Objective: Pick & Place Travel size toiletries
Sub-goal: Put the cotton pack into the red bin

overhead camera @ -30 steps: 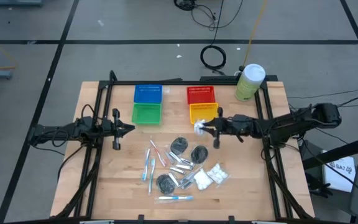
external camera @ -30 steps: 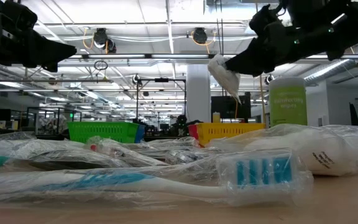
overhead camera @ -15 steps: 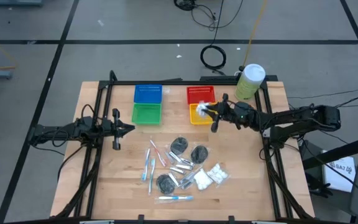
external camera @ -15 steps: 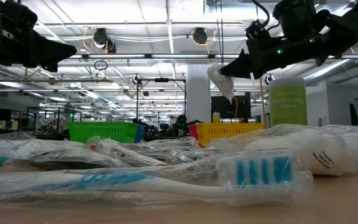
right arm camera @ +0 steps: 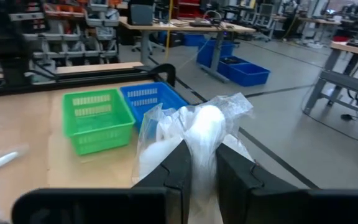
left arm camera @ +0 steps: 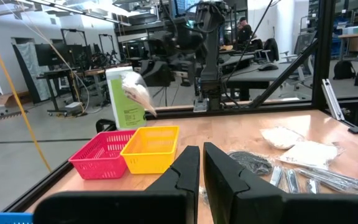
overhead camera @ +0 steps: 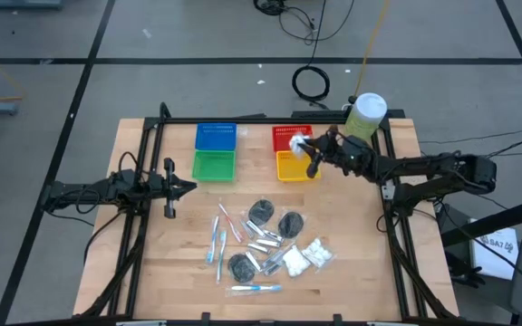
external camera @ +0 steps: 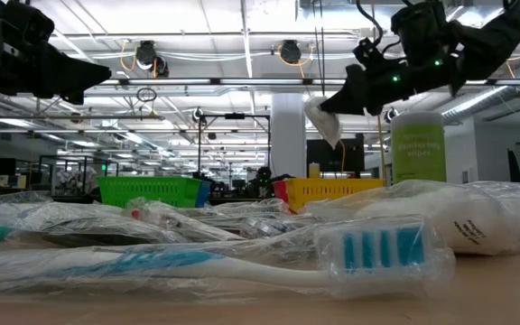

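My right gripper (overhead camera: 305, 148) is shut on a white puffy packet in clear wrap (overhead camera: 297, 142), high over the place where the red basket (overhead camera: 288, 134) meets the yellow basket (overhead camera: 295, 168). The other travel size toiletries (overhead camera: 263, 240) lie in a loose pile on the near middle of the table: toothbrushes, dark discs, silver tubes, white packets. At the table's left, my left gripper (overhead camera: 191, 187) stays shut and holds nothing. My right gripper pinches the white packet (right arm camera: 199, 130) between its two fingers. The fingers lie level and come from the table's right. The packet's upper end (external camera: 316, 106) is at the fingertips. Its lower end (external camera: 329, 135) hangs down, clear of the baskets.
A blue basket (overhead camera: 216, 137) and a green basket (overhead camera: 213, 166) stand at the far left of the middle. A tall pale-green canister (overhead camera: 363, 119) stands at the far right corner, close behind my right arm. Black frame rails run along both sides of the table.
My right gripper has swung toward the table's far edge and risen a little, carrying the packet from beside the yellow basket's near edge to above the red and yellow baskets. The packet still hangs from the shut fingers.
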{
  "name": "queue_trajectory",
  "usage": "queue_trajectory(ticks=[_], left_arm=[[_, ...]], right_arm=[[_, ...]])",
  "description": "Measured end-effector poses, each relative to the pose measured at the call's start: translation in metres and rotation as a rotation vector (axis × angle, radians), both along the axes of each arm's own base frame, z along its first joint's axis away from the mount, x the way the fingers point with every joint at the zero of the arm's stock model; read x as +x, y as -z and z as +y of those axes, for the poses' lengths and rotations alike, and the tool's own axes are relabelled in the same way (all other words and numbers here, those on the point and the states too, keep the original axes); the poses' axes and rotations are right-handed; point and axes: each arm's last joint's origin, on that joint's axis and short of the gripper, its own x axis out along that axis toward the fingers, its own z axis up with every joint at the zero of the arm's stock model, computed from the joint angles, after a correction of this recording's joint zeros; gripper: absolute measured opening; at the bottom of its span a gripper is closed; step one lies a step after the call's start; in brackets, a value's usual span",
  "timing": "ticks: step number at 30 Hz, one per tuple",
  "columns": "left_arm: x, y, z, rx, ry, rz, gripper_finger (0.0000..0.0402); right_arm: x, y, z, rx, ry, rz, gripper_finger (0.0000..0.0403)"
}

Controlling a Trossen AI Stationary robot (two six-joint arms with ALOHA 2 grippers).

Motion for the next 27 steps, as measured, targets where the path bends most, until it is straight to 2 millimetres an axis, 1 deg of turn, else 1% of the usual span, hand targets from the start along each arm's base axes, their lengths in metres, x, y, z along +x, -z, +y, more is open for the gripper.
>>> queue_trajectory(ticks=[3, 7, 13, 17, 20, 23, 27], left_arm=[[0.000, 0.000, 0.000, 0.000, 0.000, 0.000, 0.0024], [0.000, 0.000, 0.000, 0.000, 0.000, 0.000, 0.0024], [0.000, 0.000, 0.000, 0.000, 0.000, 0.000, 0.0024], [0.000, 0.000, 0.000, 0.000, 0.001, 0.000, 0.0024], [0.000, 0.000, 0.000, 0.000, 0.000, 0.000, 0.0024], [0.000, 0.000, 0.000, 0.000, 0.000, -0.001, 0.0024], [0.000, 0.000, 0.000, 0.000, 0.000, 0.000, 0.0024]], right_arm=[[0.006, -0.007, -0.011, 0.014, 0.031, 0.033, 0.0045], [0.016, -0.008, -0.030, 0.030, 0.075, 0.067, 0.0045], [0.030, 0.012, -0.060, 0.066, 0.144, 0.138, 0.0045], [0.032, 0.031, -0.075, 0.087, 0.181, 0.175, 0.0045], [0.033, 0.040, -0.083, 0.090, 0.201, 0.176, 0.0045], [0.032, 0.047, -0.087, 0.103, 0.212, 0.191, 0.0045], [0.032, 0.049, -0.087, 0.107, 0.214, 0.198, 0.0045]])
